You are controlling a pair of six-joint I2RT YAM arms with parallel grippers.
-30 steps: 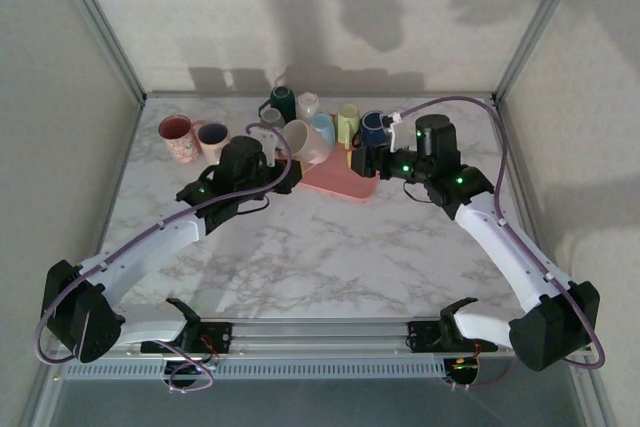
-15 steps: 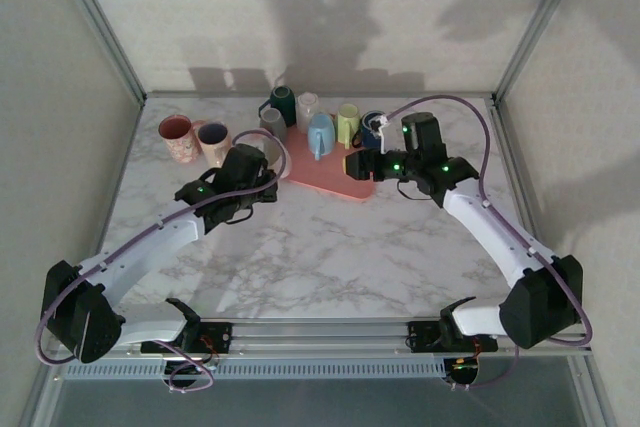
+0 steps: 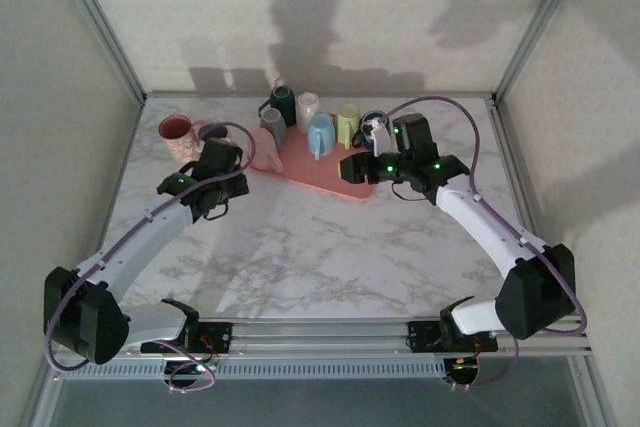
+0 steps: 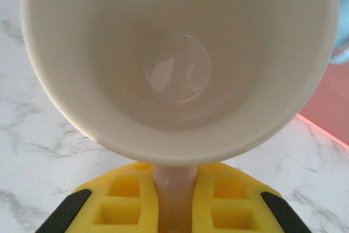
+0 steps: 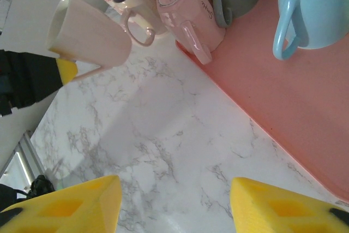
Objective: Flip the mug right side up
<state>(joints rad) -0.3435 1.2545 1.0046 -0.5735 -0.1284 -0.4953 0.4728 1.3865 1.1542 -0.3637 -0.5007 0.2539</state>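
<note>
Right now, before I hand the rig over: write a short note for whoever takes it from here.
Left claw: shut on the mug, gripping its handle.
Right claw: open and empty, over the table beside the tray.
Mug: off the tray, seemingly clear of the table, tilted with its mouth toward the left wrist camera.
Done: mug gripped and off the tray.
Left: turn it mouth up, set it on the table, release.
</note>
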